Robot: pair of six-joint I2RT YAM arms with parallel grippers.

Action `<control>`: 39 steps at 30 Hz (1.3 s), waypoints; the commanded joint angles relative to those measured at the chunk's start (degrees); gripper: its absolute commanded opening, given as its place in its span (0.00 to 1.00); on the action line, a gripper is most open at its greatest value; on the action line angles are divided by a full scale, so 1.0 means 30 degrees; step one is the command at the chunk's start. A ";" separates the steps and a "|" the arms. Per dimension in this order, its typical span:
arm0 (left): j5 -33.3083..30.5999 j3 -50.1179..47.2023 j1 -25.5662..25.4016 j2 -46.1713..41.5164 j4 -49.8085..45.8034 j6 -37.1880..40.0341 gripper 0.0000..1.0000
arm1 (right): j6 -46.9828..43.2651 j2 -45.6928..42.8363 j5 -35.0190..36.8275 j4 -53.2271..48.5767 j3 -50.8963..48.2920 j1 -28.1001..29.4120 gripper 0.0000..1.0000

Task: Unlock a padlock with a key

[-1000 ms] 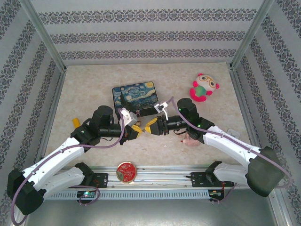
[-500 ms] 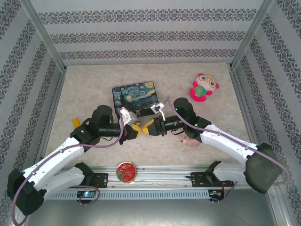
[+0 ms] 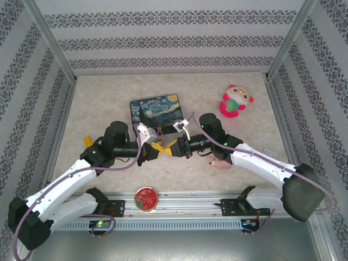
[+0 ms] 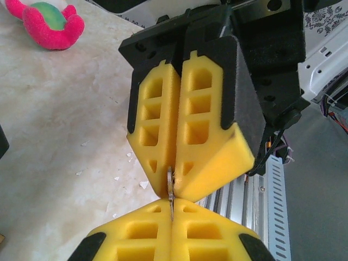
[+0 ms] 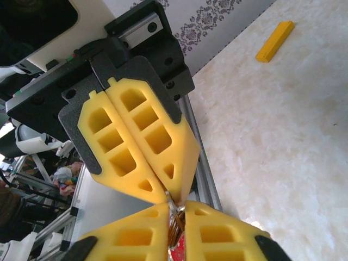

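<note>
Done: the key (image 4: 170, 185), a thin metal sliver, is held above the table where the two end effectors' tips meet.
Left end effector (image 3: 156, 148): clamped on the key.
Right end effector (image 3: 172, 148): closing on its other end.
Remaining: insert and turn the key; the padlock is just beyond the tips.
Change: a second ago the right end effector was apart and part-open.

We find the centre of the table (image 3: 109, 103) blocked: the left arm's fingers (image 3: 156, 148) and the right arm's fingers (image 3: 173, 147) meet tip to tip, the key (image 4: 170, 187) bridging them. Just beyond stands the Starry Night box (image 3: 156, 110). The plush toy (image 3: 235, 100) and pink object (image 3: 220, 162) crowd the right. A yellow block (image 3: 87, 142) sits beside the left arm, and the far left lies open.
</note>
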 commanded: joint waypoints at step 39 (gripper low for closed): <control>-1.6744 -0.2024 -0.1407 0.5423 0.5513 -1.2826 1.00 | 0.8801 -0.3941 1.3351 -0.4717 -0.4684 -0.2362 0.00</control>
